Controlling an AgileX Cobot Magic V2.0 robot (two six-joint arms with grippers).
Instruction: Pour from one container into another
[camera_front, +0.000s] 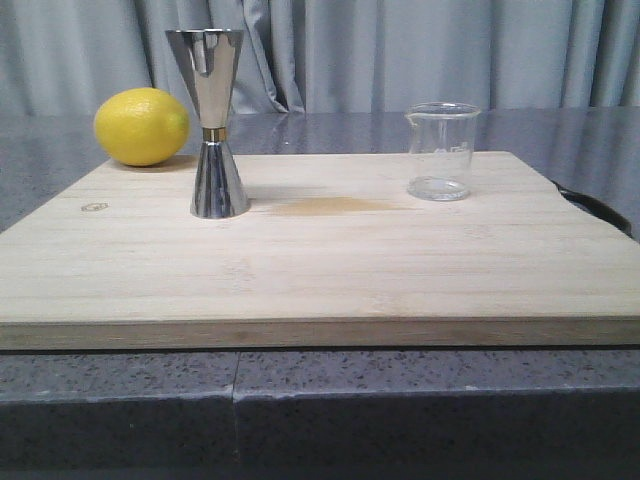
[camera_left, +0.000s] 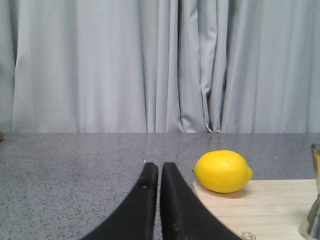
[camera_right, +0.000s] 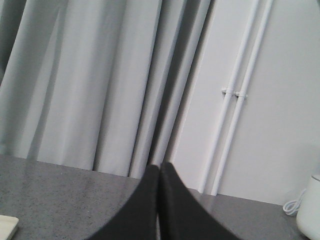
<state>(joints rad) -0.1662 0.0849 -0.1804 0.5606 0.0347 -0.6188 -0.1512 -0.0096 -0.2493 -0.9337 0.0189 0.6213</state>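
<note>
A clear glass beaker (camera_front: 441, 151) stands upright at the back right of the wooden board (camera_front: 320, 265). The steel hourglass jigger (camera_front: 213, 122), with a gold band at its waist, stands upright at the back left of the board; a sliver of it shows in the left wrist view as the jigger (camera_left: 313, 205). My left gripper (camera_left: 159, 166) is shut and empty, over the grey counter left of the board. My right gripper (camera_right: 159, 166) is shut and empty, facing the curtain, away from the board. Neither gripper appears in the front view.
A yellow lemon (camera_front: 141, 126) lies at the board's back left corner, close to the jigger; the lemon (camera_left: 223, 171) is just right of my left fingers. A white object with a cord (camera_right: 309, 207) stands on the counter. Grey curtains hang behind.
</note>
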